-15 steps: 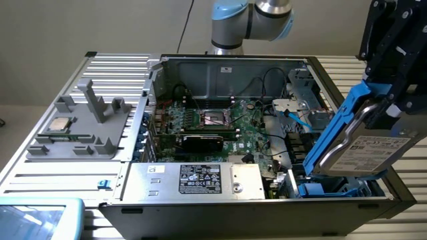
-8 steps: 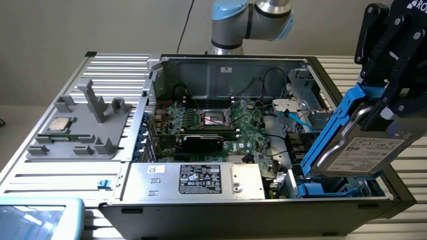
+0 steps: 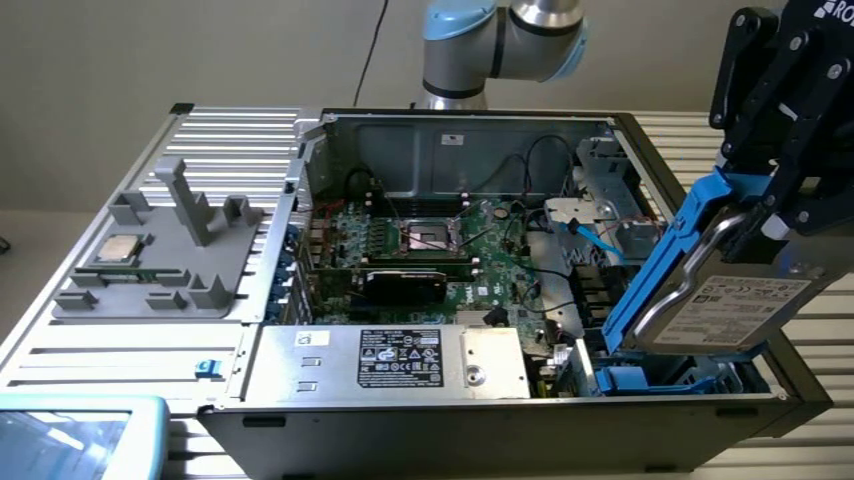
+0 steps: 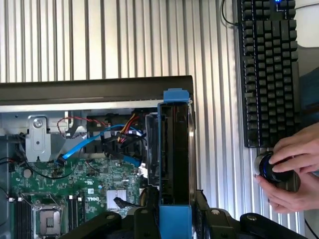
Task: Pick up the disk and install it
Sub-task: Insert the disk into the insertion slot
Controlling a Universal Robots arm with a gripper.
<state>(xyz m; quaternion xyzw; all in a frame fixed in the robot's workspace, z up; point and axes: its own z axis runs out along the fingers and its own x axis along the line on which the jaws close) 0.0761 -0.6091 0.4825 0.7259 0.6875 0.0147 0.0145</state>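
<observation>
Over the drive bay, at the exterior view's right: disk hangs tilted with its label face showing, lower end close to the blue bay bracket; contact cannot be told.
Fingers: partway apart, clamped on the disk's broad faces, one on each side.
Wrist view: disk edge-on between the fingers, near the computer case wall.
Case interior: motherboard; silver power supply in front.
Table: ribbed metal, with a grey fixture carrying a small chip, well apart from the disk.
Beside the case: keyboard; a person's hands on a round knob.
</observation>
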